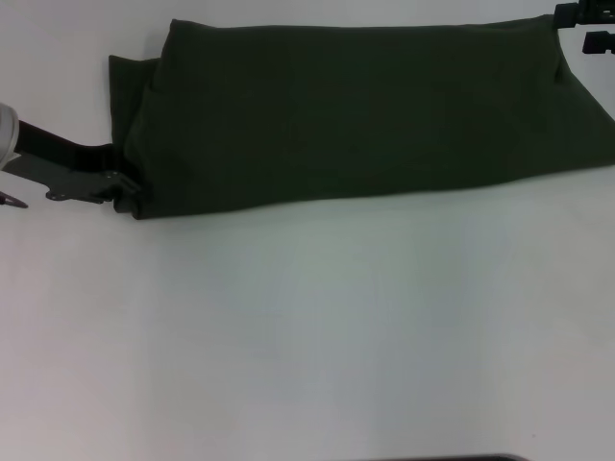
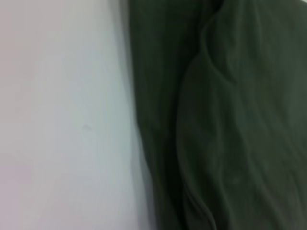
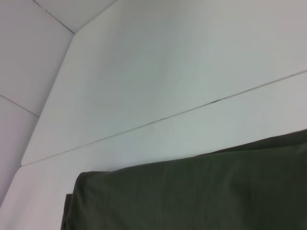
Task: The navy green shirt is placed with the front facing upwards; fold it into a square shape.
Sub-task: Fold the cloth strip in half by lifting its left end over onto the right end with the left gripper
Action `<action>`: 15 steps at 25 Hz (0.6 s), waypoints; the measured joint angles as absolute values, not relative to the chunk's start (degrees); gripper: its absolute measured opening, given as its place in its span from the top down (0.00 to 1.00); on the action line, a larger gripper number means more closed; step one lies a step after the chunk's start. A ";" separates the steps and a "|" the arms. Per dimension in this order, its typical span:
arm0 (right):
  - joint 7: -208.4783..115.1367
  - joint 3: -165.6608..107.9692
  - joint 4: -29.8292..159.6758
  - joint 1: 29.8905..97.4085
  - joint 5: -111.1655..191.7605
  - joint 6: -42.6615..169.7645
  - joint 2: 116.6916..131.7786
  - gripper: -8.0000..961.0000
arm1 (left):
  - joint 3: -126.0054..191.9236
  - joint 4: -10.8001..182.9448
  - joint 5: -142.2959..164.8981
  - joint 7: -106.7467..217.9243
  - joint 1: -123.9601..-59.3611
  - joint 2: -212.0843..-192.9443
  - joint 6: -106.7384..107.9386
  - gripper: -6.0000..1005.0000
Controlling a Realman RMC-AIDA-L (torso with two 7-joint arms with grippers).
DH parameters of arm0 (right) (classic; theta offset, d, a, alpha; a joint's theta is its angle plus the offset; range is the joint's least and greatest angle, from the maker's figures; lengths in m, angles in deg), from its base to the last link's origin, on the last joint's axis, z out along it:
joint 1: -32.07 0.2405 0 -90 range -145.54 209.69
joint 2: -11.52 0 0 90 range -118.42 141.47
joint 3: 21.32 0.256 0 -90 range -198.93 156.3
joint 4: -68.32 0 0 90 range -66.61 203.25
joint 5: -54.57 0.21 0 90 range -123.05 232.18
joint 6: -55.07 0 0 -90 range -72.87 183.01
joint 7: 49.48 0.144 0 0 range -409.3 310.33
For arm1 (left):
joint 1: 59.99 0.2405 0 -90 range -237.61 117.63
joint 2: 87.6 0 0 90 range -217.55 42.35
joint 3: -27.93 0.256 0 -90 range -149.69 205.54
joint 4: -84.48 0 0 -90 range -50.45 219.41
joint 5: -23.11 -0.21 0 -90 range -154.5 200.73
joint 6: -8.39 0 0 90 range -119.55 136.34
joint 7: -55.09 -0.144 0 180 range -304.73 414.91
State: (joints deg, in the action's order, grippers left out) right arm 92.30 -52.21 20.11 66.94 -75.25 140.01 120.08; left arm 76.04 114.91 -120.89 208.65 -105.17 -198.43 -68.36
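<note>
white table (image 1: 307, 336) under one navy green shirt (image 1: 365, 115), folded band. left gripper (image 1: 123, 184) low, reaching level at shirt's near-left corner; grip indeterminate. right gripper (image 1: 586, 27) at far-right corner, grip indeterminate.

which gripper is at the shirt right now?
The left gripper, at the folded dark olive-green shirt's near-left corner; the right gripper sits by its far-right corner.

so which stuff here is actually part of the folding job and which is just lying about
Part of the job:
- dark olive-green cotton shirt, already folded into a long band
- left gripper, at the shirt's left end
- right gripper, by its far right corner

Lying about:
- nothing but the white table
</note>
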 joint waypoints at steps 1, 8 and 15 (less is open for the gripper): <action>92.33 -52.18 20.16 66.86 -75.17 140.05 120.03 0.11 | 76.04 115.15 -120.87 208.29 -105.17 -198.42 -68.88 0.60; 92.39 -52.38 20.58 66.69 -75.35 140.19 119.81 0.11 | 75.58 116.73 -120.44 205.90 -105.24 -197.96 -73.29 0.88; 92.85 -52.85 20.60 66.51 -77.36 141.91 118.83 0.11 | 75.74 118.09 -120.83 205.02 -105.13 -197.57 -75.31 0.98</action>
State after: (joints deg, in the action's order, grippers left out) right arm 92.85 -52.85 20.60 66.51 -77.36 141.91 118.83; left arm 75.74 118.09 -120.83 205.02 -105.13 -197.57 -75.31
